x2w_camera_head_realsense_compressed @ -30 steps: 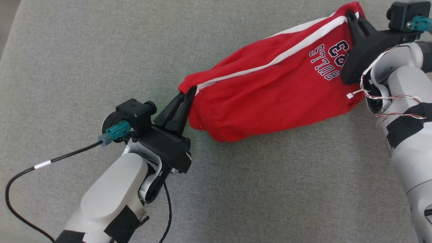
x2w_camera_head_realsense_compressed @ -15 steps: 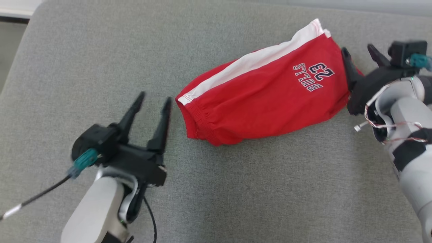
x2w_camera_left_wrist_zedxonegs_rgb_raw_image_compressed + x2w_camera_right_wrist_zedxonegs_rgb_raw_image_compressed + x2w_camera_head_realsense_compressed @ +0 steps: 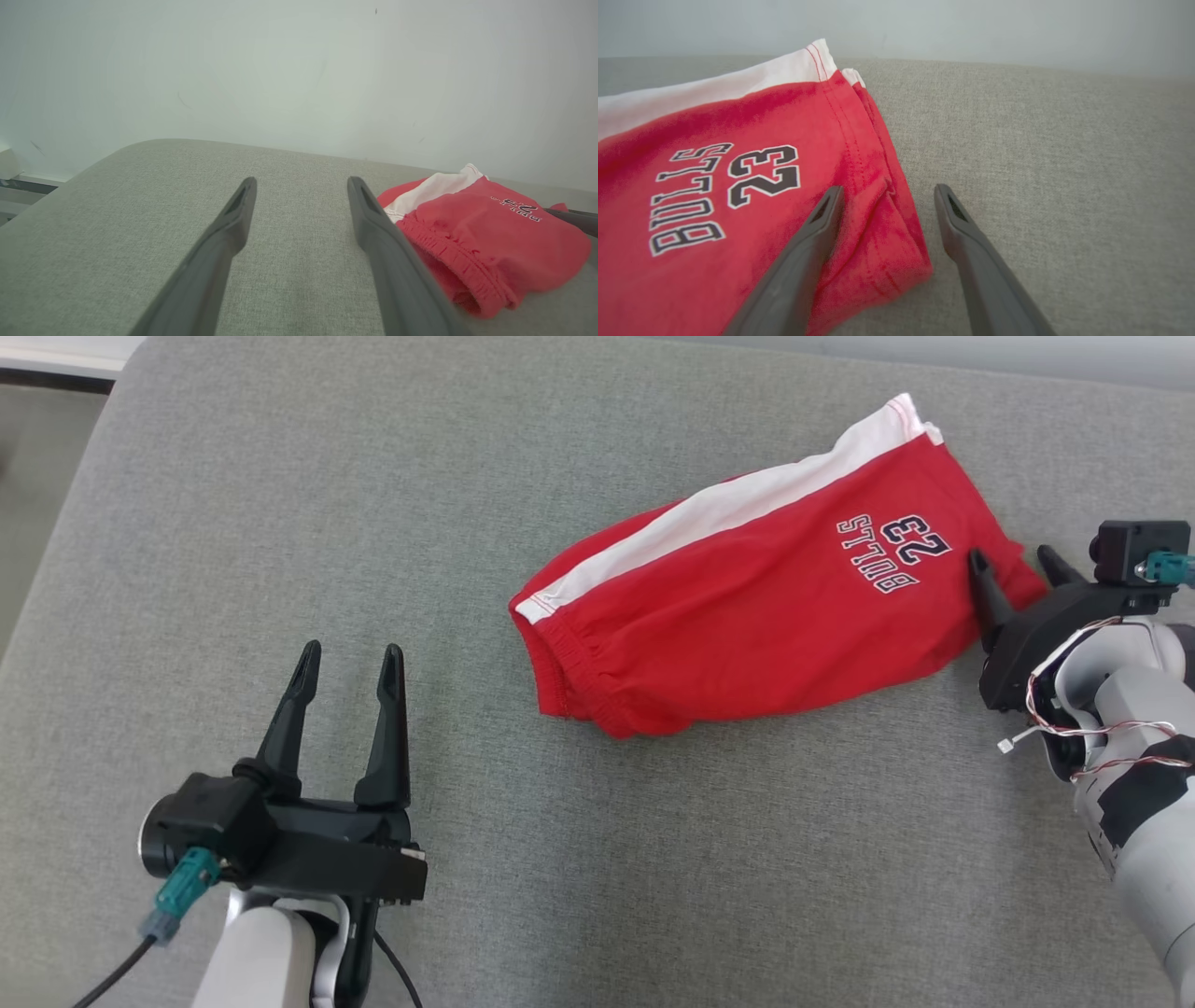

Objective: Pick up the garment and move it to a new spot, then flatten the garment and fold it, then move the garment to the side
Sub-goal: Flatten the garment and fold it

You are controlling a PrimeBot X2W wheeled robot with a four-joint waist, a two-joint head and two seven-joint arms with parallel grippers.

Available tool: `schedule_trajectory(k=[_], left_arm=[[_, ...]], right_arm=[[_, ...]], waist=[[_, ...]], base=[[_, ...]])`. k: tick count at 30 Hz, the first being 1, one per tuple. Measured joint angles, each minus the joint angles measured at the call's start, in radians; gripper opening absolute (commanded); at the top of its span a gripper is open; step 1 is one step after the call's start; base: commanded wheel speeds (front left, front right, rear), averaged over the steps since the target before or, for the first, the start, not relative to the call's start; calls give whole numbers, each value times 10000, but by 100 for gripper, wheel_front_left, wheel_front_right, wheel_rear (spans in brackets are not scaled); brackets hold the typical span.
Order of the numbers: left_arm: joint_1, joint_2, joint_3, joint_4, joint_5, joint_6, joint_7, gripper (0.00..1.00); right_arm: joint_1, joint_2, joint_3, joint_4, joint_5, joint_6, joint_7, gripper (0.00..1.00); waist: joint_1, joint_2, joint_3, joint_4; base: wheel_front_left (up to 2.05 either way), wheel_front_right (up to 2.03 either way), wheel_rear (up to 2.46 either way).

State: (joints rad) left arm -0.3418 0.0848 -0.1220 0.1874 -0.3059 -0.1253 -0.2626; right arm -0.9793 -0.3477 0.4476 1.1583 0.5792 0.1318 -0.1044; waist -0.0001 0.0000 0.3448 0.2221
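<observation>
The left gripper (image 3: 350, 653) sits at the lower left of the head view. Its two dark fingers (image 3: 385, 728) point up the view, nearly parallel, with the jaws standing well apart. Its black base lies crosswise on top of the pale left forearm (image 3: 257, 957), which rises from the bottom edge. A teal connector (image 3: 182, 889) and a dark cable hang at the base's left end.

The right gripper (image 3: 1010, 558) sits at the right edge, pointing up and slightly left with the jaws parted. Loose red-and-white wires (image 3: 1102, 737) cross the pale wrist joint behind it. The right forearm (image 3: 1153, 868), banded with black tape, runs down to the lower right corner.
</observation>
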Motion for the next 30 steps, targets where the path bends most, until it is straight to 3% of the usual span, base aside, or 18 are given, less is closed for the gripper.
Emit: schedule_trajectory(k=[3, 4, 5, 11, 18, 30], left_arm=[[131, -107, -4, -52, 63, -42, 0, 100], [149, -136, -33, -73, 61, -42, 0, 100], [150, -146, -48, -96, 61, -42, 0, 100], [358, -174, -73, -67, 63, -58, 0, 100], [862, -50, 67, -54, 146, -58, 0, 100], [1987, 221, 259, -155, 222, -58, 0, 100]], right_arm=[[-22, 75, 4, 244, 140, 0, 173, 99], [-40, 86, 15, 288, 194, 0, 188, 24], [-55, 105, 44, 313, 199, 0, 203, 0], [-24, 353, 54, 368, 545, 0, 31, 0], [992, 357, 265, -535, 1273, 0, -525, 0], [3589, -844, 399, -2276, 2782, 0, -817, 0]], waist=[[0, 0, 28, 79], [0, 0, 33, 101], [0, -1, 37, 116], [1, 0, -89, 87], [0, 0, -606, -193], [0, 0, -1512, -1103]], base=[[0, 0, 0], [0, 0, 0], [0, 0, 0], [0, 0, 0], [0, 0, 0], [0, 0, 0]])
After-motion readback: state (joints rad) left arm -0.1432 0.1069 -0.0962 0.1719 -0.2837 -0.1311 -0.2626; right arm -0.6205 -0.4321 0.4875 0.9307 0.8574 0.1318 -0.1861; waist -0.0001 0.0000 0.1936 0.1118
